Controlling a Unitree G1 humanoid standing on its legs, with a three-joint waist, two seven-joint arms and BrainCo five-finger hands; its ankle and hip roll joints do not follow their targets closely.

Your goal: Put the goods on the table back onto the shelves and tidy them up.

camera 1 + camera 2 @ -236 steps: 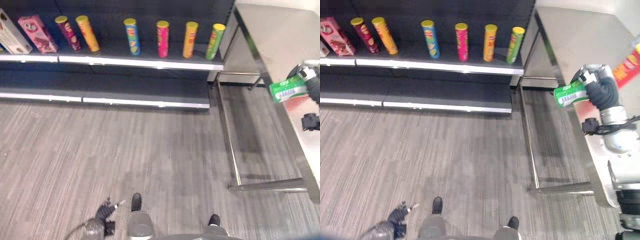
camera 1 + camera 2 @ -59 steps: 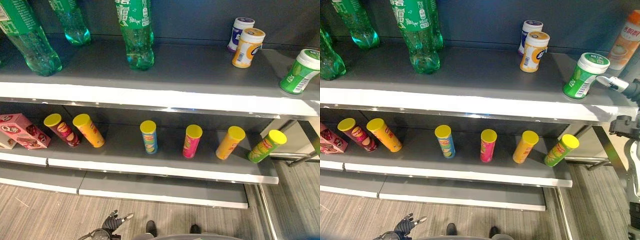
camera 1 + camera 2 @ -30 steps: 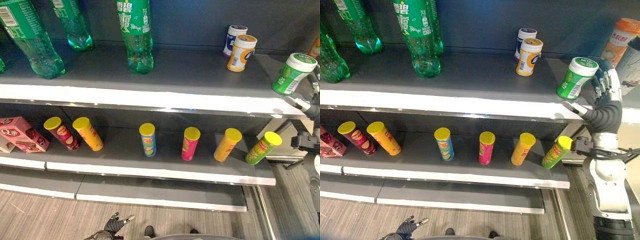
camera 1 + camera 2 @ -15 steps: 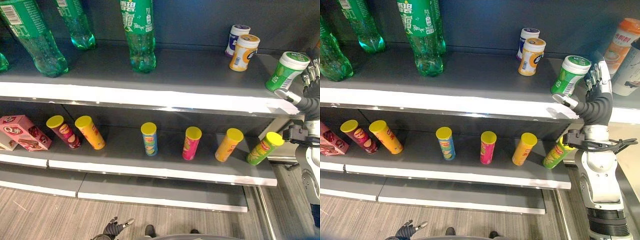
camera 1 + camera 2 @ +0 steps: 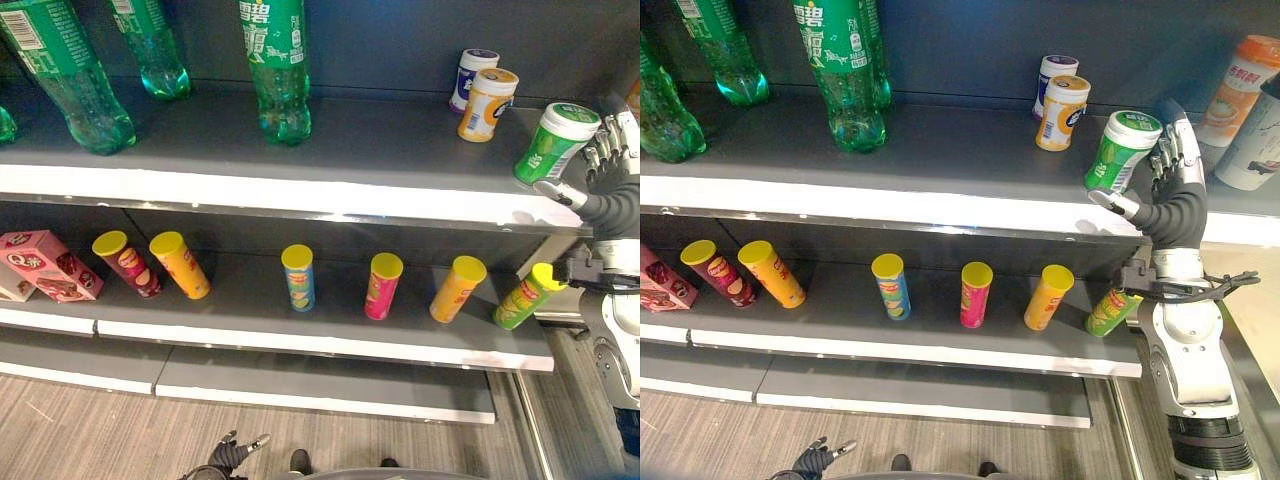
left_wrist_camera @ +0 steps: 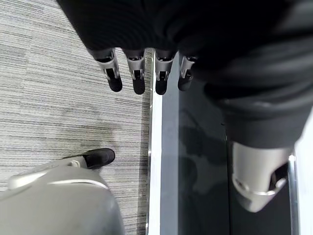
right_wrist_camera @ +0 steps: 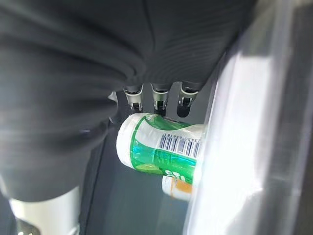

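Right eye view shows the right hand (image 5: 1175, 195) raised at the front edge of the upper shelf (image 5: 940, 205), its fingers (image 5: 1168, 150) straight and loose beside the green canister (image 5: 1120, 150), the thumb stretched out under the canister's base. Whether the fingers actually touch the canister cannot be told; in the right wrist view their dark tips sit right at its white-lidded end, not wrapped round it. The hand is released, gripping nothing.

That canister is short and round, green with a white lid and a white barcode patch on its side, and it stands upright near the right end of the upper shelf, close to the front lip.

Just behind and to the left of it stand a yellow-orange jar (image 5: 1062, 113) and a white-and-purple jar (image 5: 1050, 77), one touching the other. To the right of the hand stand an orange-capped cup (image 5: 1230, 90) and a pale container (image 5: 1252, 140). Well to the left, green soda bottles (image 5: 845, 70) stand upright on the same shelf.

On the lower shelf (image 5: 910, 345) a row of yellow-lidded crisp tubes (image 5: 975, 293) is spread out, the lime-green tube (image 5: 1110, 310) directly below the hand, with a pink box (image 5: 45, 265) at the far left.

The left hand (image 6: 146, 73) hangs low over the grey floor (image 6: 54, 98), fingers straight and empty.
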